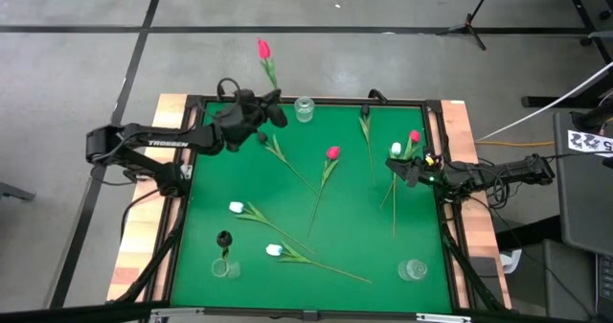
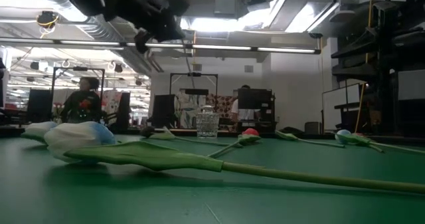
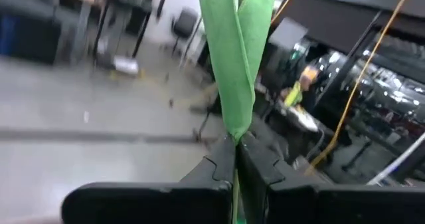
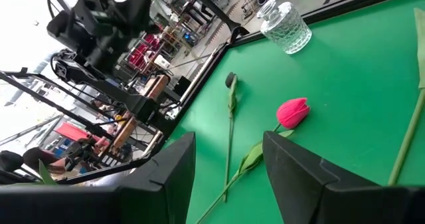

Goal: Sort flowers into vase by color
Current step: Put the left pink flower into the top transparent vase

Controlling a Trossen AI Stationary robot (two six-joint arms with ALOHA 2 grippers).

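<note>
Left gripper clamped on pink tulip, beyond table's far edge.

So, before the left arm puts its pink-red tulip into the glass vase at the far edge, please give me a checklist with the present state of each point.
1. Left pincer shut on the tulip's stem: ok.
2. Pink-red tulip lifted off the green table: ok.
3. Far vase upright, nothing in it: ok.
4. Stem end over the vase mouth: not ok, the pincer sits beside the vase.
5. Right pincer out of the way, open, at the table's right side: ok.
6. Which colour belongs in this vase: cannot tell.
</note>
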